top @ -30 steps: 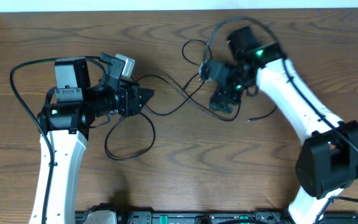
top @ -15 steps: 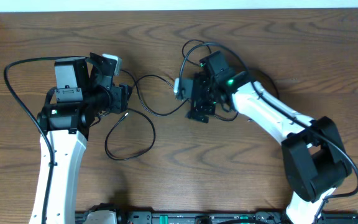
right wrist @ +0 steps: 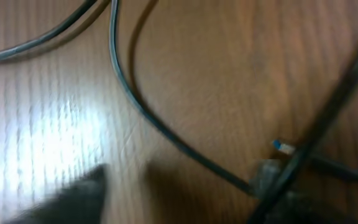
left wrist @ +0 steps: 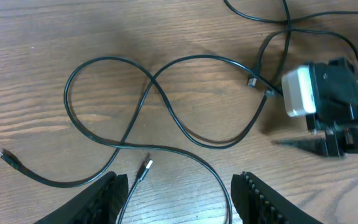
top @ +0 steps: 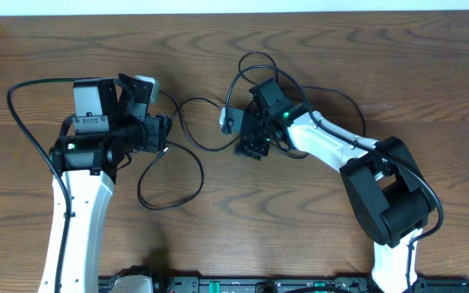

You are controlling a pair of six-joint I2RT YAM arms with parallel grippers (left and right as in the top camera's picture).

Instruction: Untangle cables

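Left side first: your left tool (left wrist: pixel 179 180) hangs well above the bench (top: pixel 397 57), jaws apart at a middling gap, nothing pinched. The cables (left wrist: pixel 150 81) lie flat on the bench under it and ahead of it. One strand runs thru the gap btwn the fingers (left wrist: pixel 107 196), and a plug end (left wrist: pixel 145 167) sits just inside one of them. A second plug end (left wrist: pixel 5 154) lies off to the side, well apart from the tool. Ahead of the jaws the strands cross into a figure-eight.

From overhead, a loose loop (top: pixel 140 189) lies just beside the left tool, toward the arm bases. One strand carries on across the mid bench to the right tool (top: pixel 249 146).

The right tool sits low near bench centre, pointing toward the left arm. Two small plugs (left wrist: pixel 252 81) lie just beside its white block (left wrist: pixel 299 93), and more strands curl around behind it. Its wrist view is badly blurred: a strand crosses close under the cam w/ a plug nearby. You can't tell if those jaws are wide or narrow, but they don't grip any cable yet.
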